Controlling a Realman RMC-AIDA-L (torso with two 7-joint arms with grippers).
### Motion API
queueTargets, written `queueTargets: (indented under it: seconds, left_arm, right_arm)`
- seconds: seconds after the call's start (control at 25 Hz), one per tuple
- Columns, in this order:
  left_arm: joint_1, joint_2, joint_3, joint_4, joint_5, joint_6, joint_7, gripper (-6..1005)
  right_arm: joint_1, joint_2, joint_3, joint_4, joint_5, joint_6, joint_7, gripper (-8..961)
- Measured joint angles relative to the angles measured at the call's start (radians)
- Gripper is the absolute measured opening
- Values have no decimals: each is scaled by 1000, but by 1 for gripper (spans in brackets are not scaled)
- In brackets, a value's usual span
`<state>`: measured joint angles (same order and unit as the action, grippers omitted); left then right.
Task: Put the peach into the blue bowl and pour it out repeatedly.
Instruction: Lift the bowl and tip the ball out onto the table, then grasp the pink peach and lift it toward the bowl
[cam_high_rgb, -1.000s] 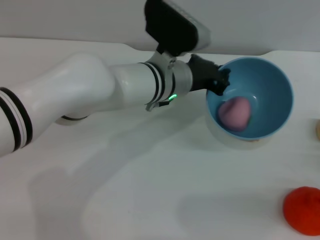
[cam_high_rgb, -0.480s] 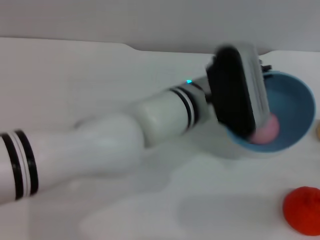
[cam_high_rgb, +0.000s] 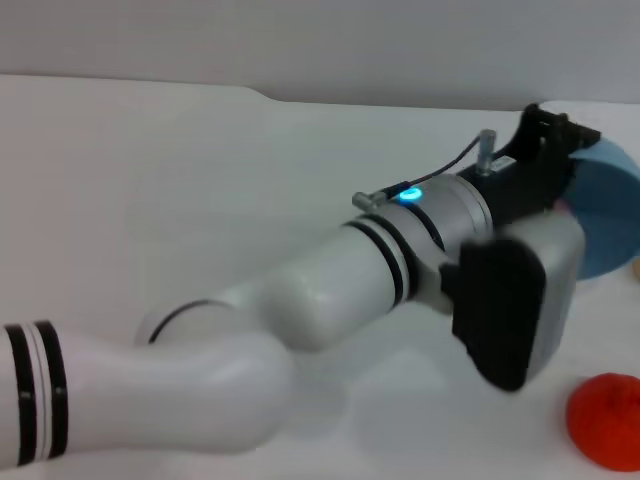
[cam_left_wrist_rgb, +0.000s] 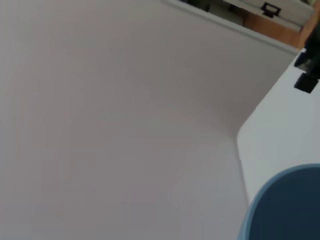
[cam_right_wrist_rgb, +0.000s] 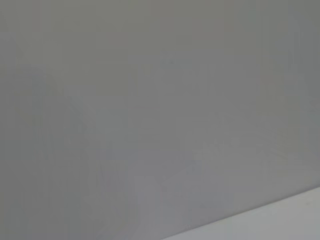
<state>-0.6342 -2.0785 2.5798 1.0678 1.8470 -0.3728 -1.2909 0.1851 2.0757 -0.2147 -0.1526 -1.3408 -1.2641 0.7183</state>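
the left claw (cam_high_rgb: 560, 165) reaches across the white surface (cam_high_rgb: 200, 200) to the blue bowl (cam_high_rgb: 610, 215), which is tipped up on its side at the far right; whether the claw is clamped on the rim cannot be told, since the wrist hides it. the peach is out of sight behind the arm. if the tilt runs fast, the peach could roll off the surface edge. counted: one bowl, one red-orange fruit (cam_high_rgb: 605, 420); right arm unseen.

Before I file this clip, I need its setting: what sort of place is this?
Probably a lab tabletop: a bare white table, a plain wall behind, and toy props, a blue bowl and a red fruit.
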Motion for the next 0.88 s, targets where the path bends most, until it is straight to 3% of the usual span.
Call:
queueTargets:
  seconds: [0.2, 0.6, 0.68, 0.88]
  left_arm:
    - [11, 0, 75, -6, 67, -73, 115, -1]
    - [72, 0, 145, 17, 117, -145, 263, -1]
    - [75, 0, 141, 16, 104, -145, 247, -1]
    - [74, 0, 79, 17, 2, -150, 17, 0]
  right_arm:
    - [3, 0, 7, 4, 0, 12, 0, 686]
    - [10, 0, 35, 25, 1, 15, 0, 685]
    - [11, 0, 42, 33, 2, 12, 0, 685]
    - [18, -1, 114, 101, 102, 4, 10, 684]
